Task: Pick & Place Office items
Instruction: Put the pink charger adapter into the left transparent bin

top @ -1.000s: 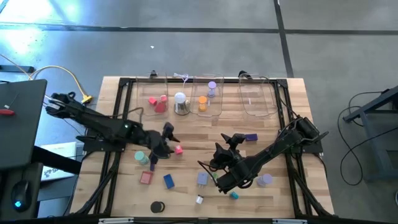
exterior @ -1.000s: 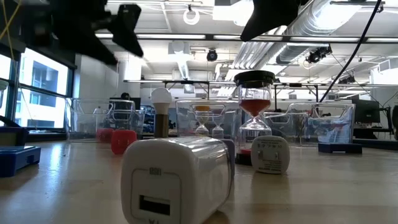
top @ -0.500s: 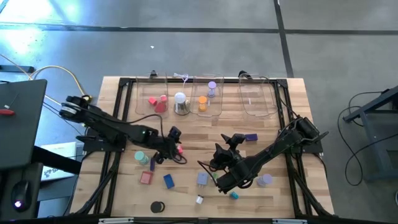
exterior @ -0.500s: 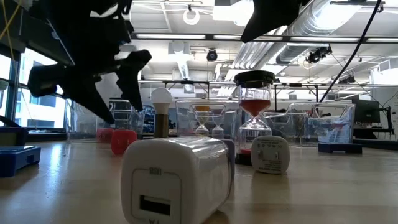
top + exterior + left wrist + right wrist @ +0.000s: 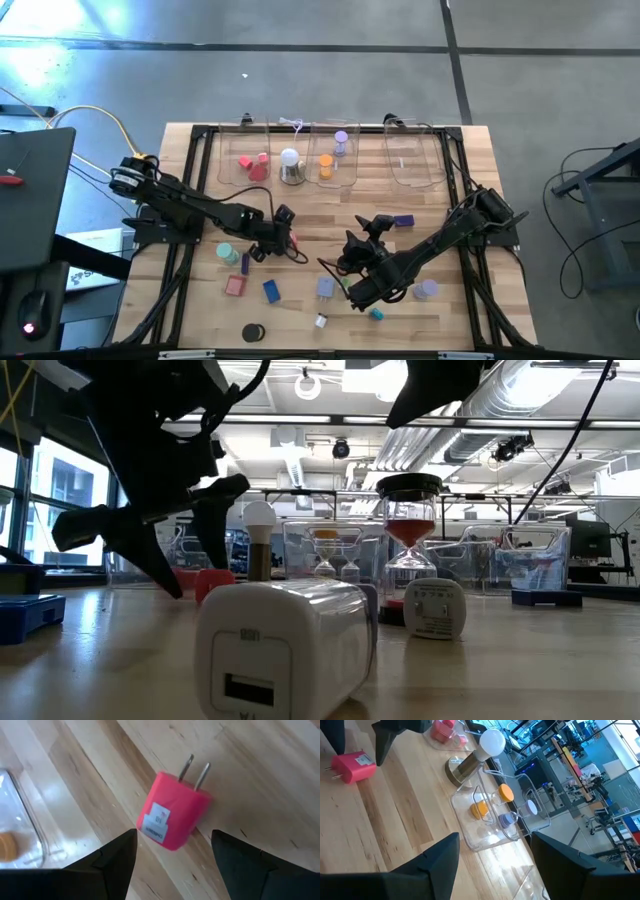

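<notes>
Just now my left hand [image 5: 172, 855] had dropped from above, fingers spread and empty, over the pink plug [image 5: 175, 815] lying toward the table's [image 5: 480, 200] nine o'clock, ready to close.

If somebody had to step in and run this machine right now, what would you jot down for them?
Left gripper: fingers open, low over the pink plug adapter, which lies on its side between them; not gripped yet.
Right gripper: fingers open, empty, hovering mid-table.
Done: red and pink pieces in the left clear bin; orange and purple sand timers in the middle bin.
Left: the right bin looks empty; a teal cylinder, blue block, black disc and other small pieces are loose on the table.
Next, probably: close on the adapter and carry it to a bin.
</notes>
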Motion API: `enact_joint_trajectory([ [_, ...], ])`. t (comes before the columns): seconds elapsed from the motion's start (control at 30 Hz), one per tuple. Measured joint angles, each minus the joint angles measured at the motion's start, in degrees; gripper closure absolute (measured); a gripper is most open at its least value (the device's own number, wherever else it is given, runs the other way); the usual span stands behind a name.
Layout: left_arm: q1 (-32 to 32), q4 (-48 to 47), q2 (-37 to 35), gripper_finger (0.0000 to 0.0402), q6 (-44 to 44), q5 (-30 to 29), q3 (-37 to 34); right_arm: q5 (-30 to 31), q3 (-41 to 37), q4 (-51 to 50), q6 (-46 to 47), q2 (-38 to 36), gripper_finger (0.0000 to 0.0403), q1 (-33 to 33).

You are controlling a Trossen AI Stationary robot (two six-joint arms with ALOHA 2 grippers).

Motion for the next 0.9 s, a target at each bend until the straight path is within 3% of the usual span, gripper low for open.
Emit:
enact_joint_trajectory([
  [0.37, -0.1, 3.7, 0.0, 0.0156, 8.7, 0.0, 0.0, 0.0, 0.0, 0.2, 0.0, 0.0, 0.0168, 0.0],
  [0.63, 0.8, 6.3, 2.1, 0.0156, 11.0, 6.5, 0.0, 0.0, 0.0, 0.3, 0.0, 0.0, 0.0168, 0.0],
  [0.9, 0.8, 7.7, 4.6, 0.0156, 10.4, 6.5, 0.2, -0.1, 0.0, 0.4, 0.0, 0.0, 0.0168, 0.0],
])
